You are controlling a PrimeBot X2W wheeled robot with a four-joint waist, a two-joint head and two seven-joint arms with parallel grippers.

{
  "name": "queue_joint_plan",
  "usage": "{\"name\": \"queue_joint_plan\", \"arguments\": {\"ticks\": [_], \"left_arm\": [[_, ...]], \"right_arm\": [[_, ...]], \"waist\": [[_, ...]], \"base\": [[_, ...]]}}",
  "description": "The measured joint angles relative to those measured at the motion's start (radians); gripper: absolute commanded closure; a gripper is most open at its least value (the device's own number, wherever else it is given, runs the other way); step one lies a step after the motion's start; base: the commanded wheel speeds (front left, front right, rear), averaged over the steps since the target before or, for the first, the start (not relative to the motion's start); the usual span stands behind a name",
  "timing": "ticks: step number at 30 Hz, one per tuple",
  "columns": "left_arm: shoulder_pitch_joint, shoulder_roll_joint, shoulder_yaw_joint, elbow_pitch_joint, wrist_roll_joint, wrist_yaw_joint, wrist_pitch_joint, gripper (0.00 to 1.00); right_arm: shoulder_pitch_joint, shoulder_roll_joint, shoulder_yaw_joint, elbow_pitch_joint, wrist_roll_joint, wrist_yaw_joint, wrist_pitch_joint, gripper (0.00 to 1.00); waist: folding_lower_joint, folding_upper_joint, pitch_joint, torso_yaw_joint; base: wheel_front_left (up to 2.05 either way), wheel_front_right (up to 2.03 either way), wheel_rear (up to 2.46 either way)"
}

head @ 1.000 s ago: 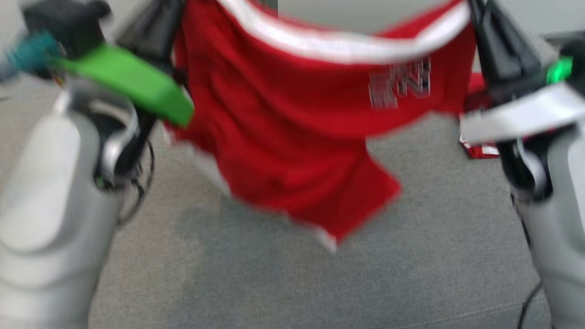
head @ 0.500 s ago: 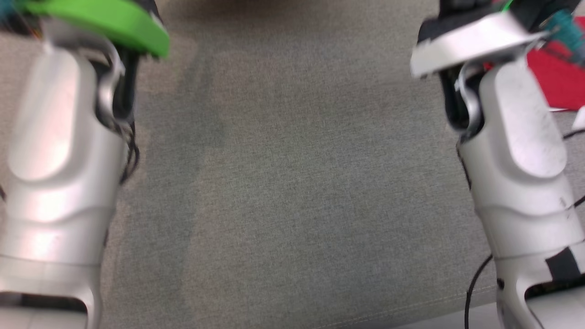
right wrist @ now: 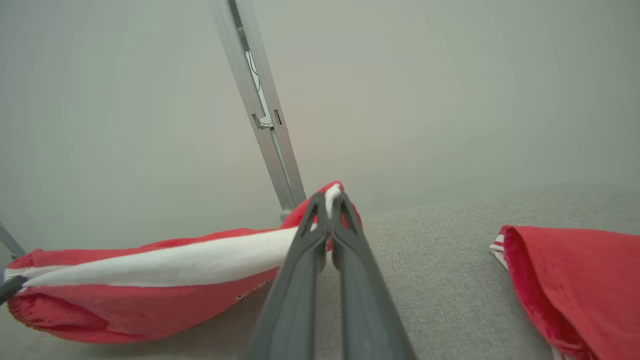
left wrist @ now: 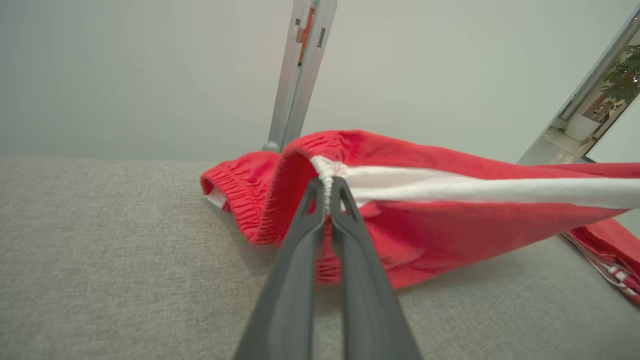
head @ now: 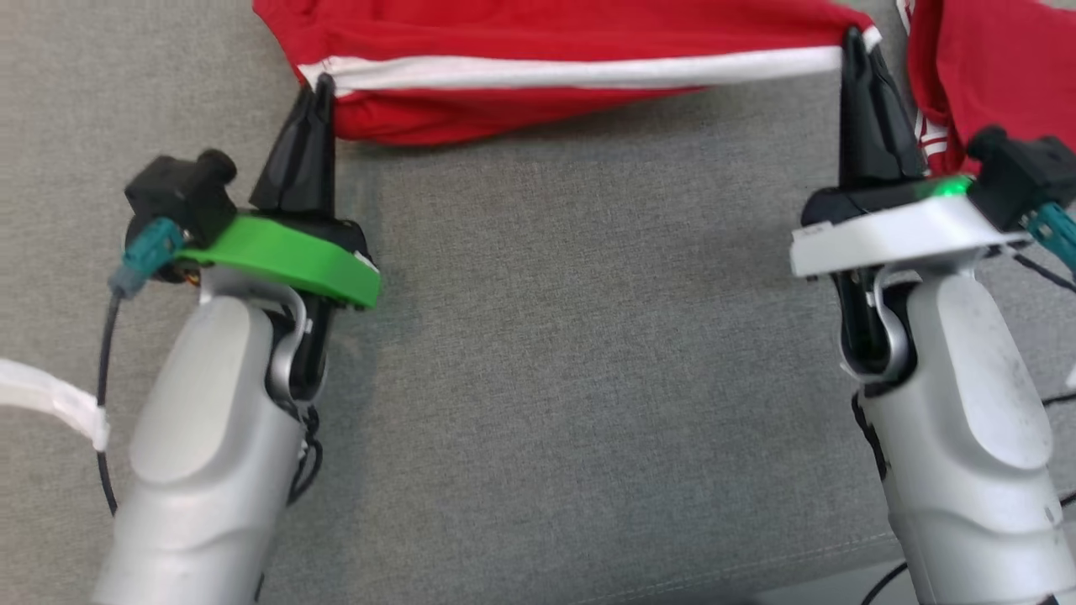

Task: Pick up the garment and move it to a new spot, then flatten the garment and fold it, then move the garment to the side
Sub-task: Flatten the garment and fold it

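Observation:
A red garment (head: 538,42) with a white side stripe is stretched across the far part of the grey cloth surface. My left gripper (head: 322,84) is shut on its left end, where the gathered waistband bunches. My right gripper (head: 855,38) is shut on its right end. The left wrist view has the fingertips pinching the white stripe of the garment (left wrist: 450,210) at my left gripper (left wrist: 327,182). In the right wrist view my right gripper (right wrist: 330,197) pinches the stripe's other end of the garment (right wrist: 150,280), which sags onto the surface.
A second red garment (head: 992,59) lies at the far right, close beside my right wrist, and appears again (right wrist: 570,280) in the right wrist view. A metal post (left wrist: 300,70) stands behind the grey surface (head: 572,353) against a pale wall. A white strap (head: 50,403) lies at the left.
The head camera has tilted, so the whole picture shifted. A second ago the garment hung high and loose between both grippers; now it is drawn taut and low over the far part of the surface.

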Motion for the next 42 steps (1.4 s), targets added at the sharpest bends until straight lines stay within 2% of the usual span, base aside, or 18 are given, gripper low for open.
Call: {"name": "queue_joint_plan", "arguments": {"ticks": [11,15,17,22,27,32,36,39,40,42], "left_arm": [[0.321,-0.049,0.001,-0.291,0.033,-0.002,-0.002,1.0],[0.475,-0.054,-0.011,-0.405,0.022,0.028,-0.001,1.0],[0.555,-0.054,-0.02,-0.461,0.018,0.046,0.011,1.0],[0.709,-0.06,-0.049,-0.528,-0.025,0.079,0.055,1.0],[0.736,-0.071,-0.073,-0.502,-0.056,0.089,0.079,1.0],[0.716,-0.088,-0.08,-0.412,-0.135,0.102,0.11,1.0],[0.611,-0.098,-0.085,-0.342,-0.178,0.122,0.109,1.0],[0.523,-0.1,-0.099,-0.299,-0.226,0.149,0.11,1.0],[0.488,-0.1,-0.102,-0.277,-0.234,0.177,0.109,1.0],[0.427,-0.1,-0.119,-0.244,-0.261,0.206,0.108,1.0]], "right_arm": [[0.316,0.001,-0.082,-0.242,0.01,0.0,0.0,1.0],[0.473,0.0,-0.096,-0.348,0.016,0.0,0.0,1.0],[0.56,0.001,-0.114,-0.392,-0.026,0.0,0.0,1.0],[0.691,0.0,-0.116,-0.442,-0.01,0.0,0.023,1.0],[0.686,0.0,-0.129,-0.386,-0.005,0.0,0.031,1.0],[0.552,0.0,-0.139,-0.239,-0.021,0.0,0.04,1.0],[0.394,0.0,-0.146,-0.1,-0.032,0.0,0.035,1.0],[0.263,0.0,-0.142,-0.001,-0.068,0.0,0.046,1.0],[0.215,-0.001,-0.142,0.037,-0.081,0.0,0.051,1.0],[0.127,-0.004,-0.148,0.113,-0.087,0.0,0.067,1.0]], "waist": [[-0.0002,0.0,-0.158,0.027],[-0.0002,0.0,-0.23,0.036],[-0.0002,0.0,-0.264,0.041],[-0.0003,0.0,-0.311,0.059],[-0.0003,0.0,-0.299,0.08],[-0.0003,0.0,-0.252,0.098],[-0.0002,0.0,-0.211,0.119],[-0.0003,0.0,-0.182,0.139],[-0.0002,0.0,-0.172,0.147],[-0.0002,0.0,-0.154,0.162]], "base": [[0.0,0.0,0.0],[0.0,0.0,0.0],[0.0,0.0,0.0],[0.0,0.0,0.0],[0.0,0.0,0.0],[0.0,0.0,0.0],[0.0,0.0,0.0],[0.0,0.0,0.0],[0.0,0.0,0.0],[0.0,0.0,0.0]]}}
